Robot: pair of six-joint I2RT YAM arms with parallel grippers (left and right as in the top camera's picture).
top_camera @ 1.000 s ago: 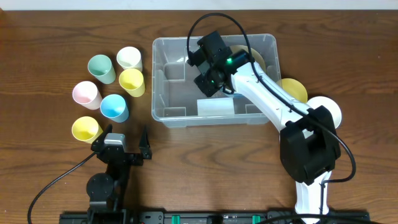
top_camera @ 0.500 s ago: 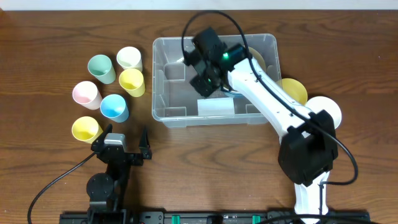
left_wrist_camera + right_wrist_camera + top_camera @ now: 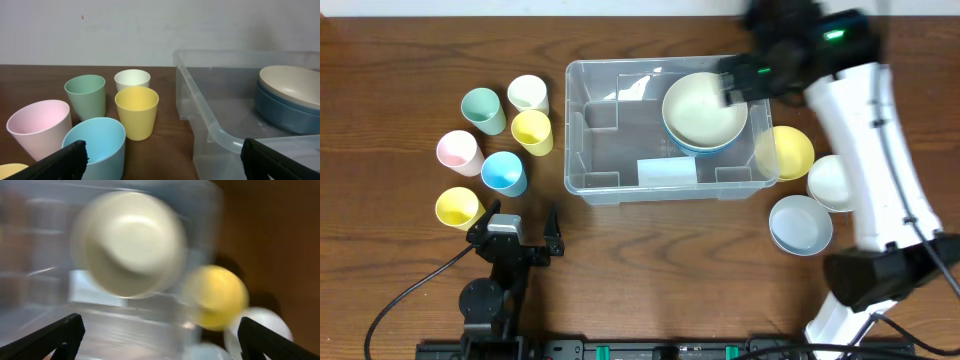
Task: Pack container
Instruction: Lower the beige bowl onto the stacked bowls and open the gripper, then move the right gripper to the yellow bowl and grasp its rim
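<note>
OK, nearest first: left gripper [image 3: 524, 215] is held up at the near-left of the table [image 3: 400, 300], jaws wide apart, nothing between them.

Just beyond it we've got six upright cups clustered left of the container:
- near yellow cup [image 3: 459, 207]
- blue cup [image 3: 504, 172]
- pink cup [image 3: 459, 151]
- far yellow cup [image 3: 532, 131]
- green cup [image 3: 483, 110]
- white cup [image 3: 528, 93], farthest

On the right, three bowls stand on the table. The pale blue bowl [image 3: 800, 224] is nearest and the white bowl [image 3: 832, 182] is just beyond it. The yellow bowl [image 3: 790, 152] is right beside the container's right wall.

The container [image 3: 572, 150] sits mid-table, with its white label [image 3: 667, 172] at the near wall. Inside, at the far-right end, a cream bowl [image 3: 705, 108] is nested in a dark blue bowl [image 3: 285, 112].

Right gripper [image 3: 160, 330] is up over the container's far-right corner and smeared in the overhead view. In its own wrist view we see the fingers spread wide, holding nothing.
</note>
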